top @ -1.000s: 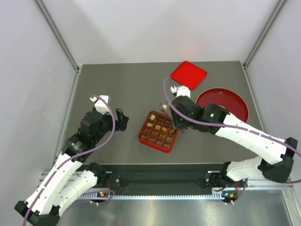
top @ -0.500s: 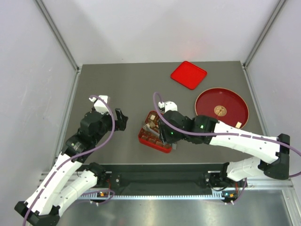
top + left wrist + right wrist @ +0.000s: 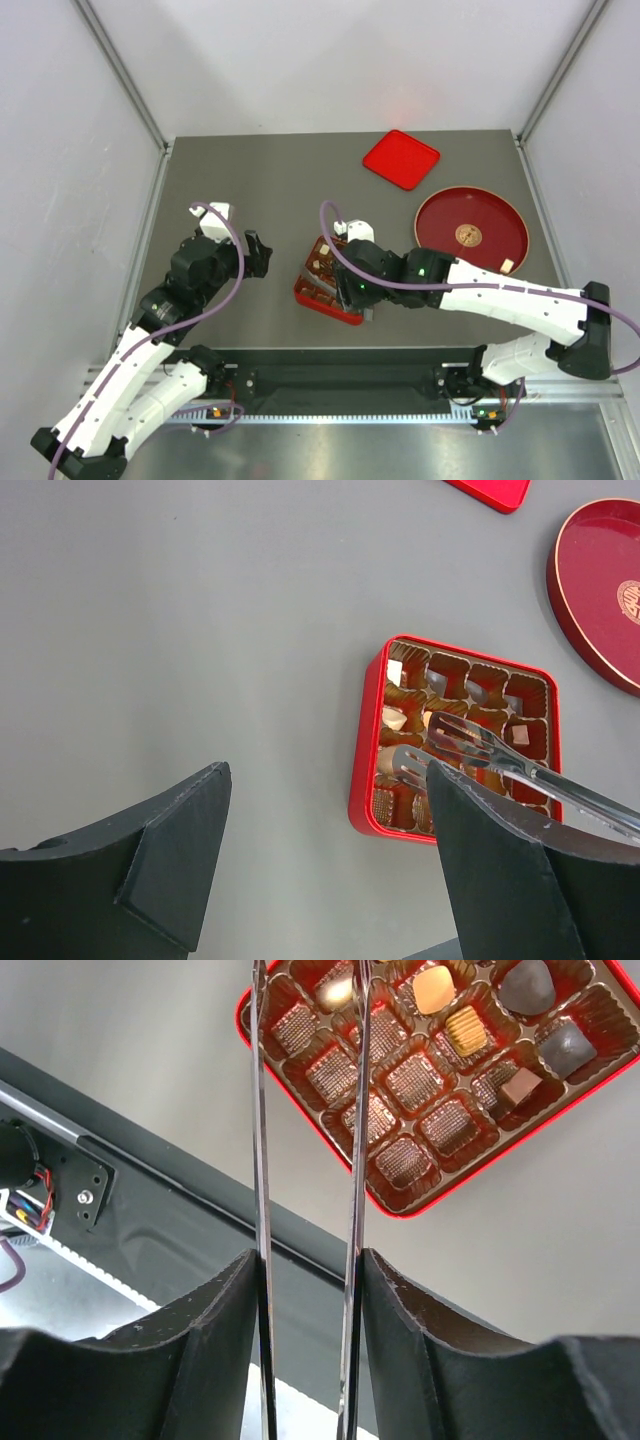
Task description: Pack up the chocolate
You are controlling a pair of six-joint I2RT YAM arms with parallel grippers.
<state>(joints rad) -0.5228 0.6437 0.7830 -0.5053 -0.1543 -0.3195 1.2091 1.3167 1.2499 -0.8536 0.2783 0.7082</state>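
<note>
Right tool (image 3: 348, 292) hangs above the red tray (image 3: 312, 294) (chocolate pieces (image 3: 322, 264) inside).

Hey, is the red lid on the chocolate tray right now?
No, the flat red lid lies on the table well apart from the tray, whose cells are uncovered.

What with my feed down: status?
Left gripper open, idle. Right gripper clamping silver metal tongs over red square gridded tray. Small brown, tan, cream chocolates partly packed. Nothing blocking.
</note>
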